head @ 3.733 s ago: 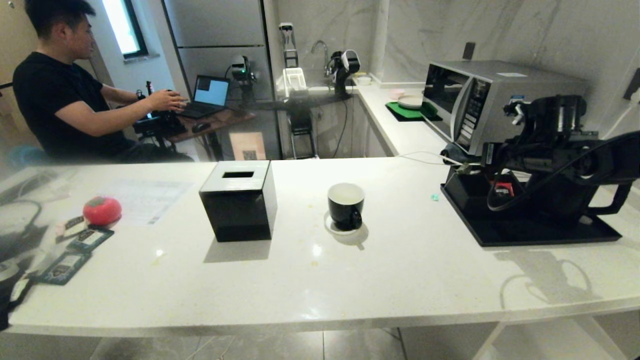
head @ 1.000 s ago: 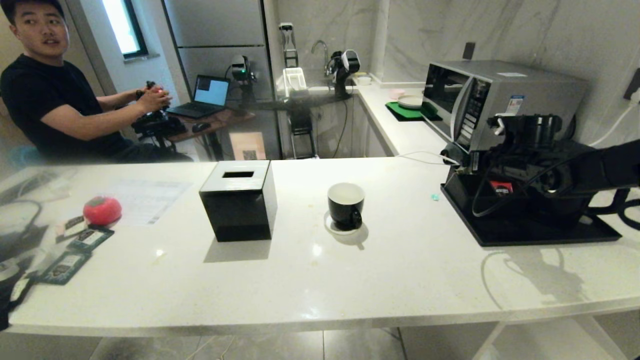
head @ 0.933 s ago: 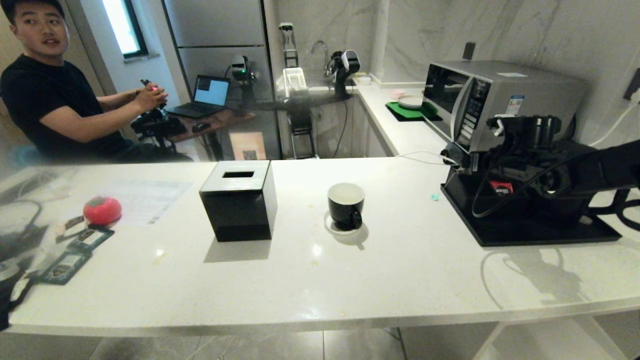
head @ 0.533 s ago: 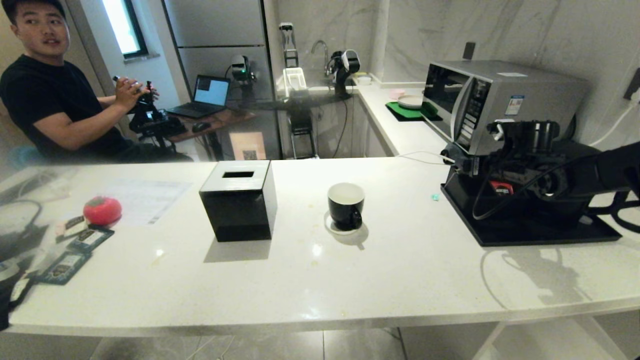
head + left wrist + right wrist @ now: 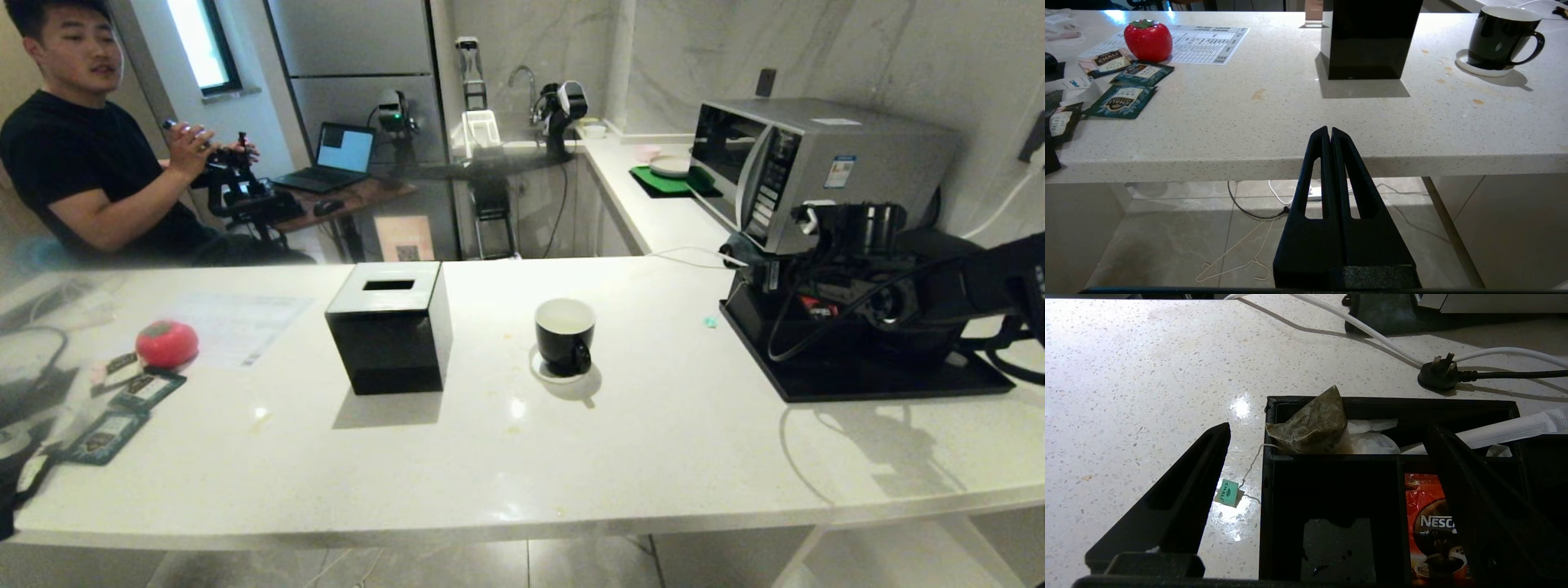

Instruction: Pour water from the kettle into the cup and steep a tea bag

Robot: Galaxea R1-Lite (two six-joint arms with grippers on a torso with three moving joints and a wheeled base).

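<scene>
Lowering: right pincer (image 5: 1327, 457), nearer tea bag (image 5: 1310, 424)

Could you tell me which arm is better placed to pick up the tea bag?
The right. The right gripper hangs open over the black organiser where the tea bag lies. The left gripper is shut, in front of the counter edge.

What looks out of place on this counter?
The pale tea bag slumps over the black compartment tray's wall, its string and green tag trailing onto the white speckled counter. Brownish drip stains spot the counter.
</scene>
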